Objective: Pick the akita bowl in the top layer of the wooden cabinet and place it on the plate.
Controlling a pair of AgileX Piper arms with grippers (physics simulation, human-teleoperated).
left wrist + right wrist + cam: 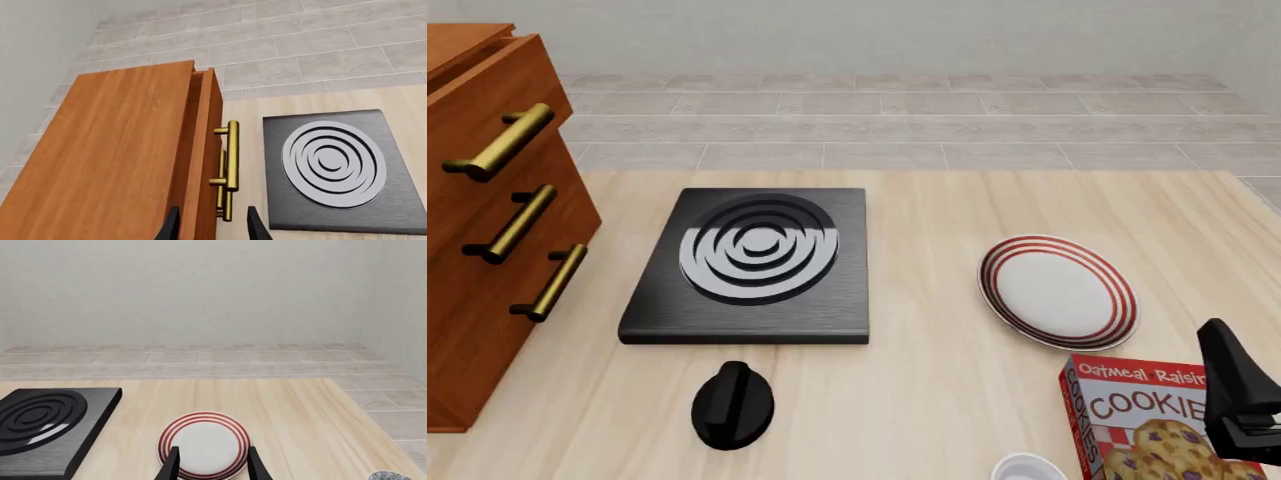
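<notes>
The wooden cabinet (pixel 467 330) stands at the table's left, and I see it from above in the left wrist view (pixel 113 150). Its top layer (pixel 510 100) juts out a little, brass handle (pixel 231 150) facing the stove. The drawer's inside does not show, so the akita bowl is hidden. My left gripper (pixel 213 227) hovers open above the cabinet's front and handles, with nothing between its fingers. It is outside the front view. The plate (pixel 1057 292) lies bare at the right. My right gripper (pixel 213 465) is open, and the plate (pixel 203 445) shows between its fingertips.
A black square stove (pixel 747 260) with grey rings sits mid-table, right of the cabinet. A black rounded object (pixel 731 405) lies in front of it. A cookie box (pixel 1141 420) and a plain white bowl (pixel 1024 468) are at the near right, beside my right gripper (pixel 1225 350).
</notes>
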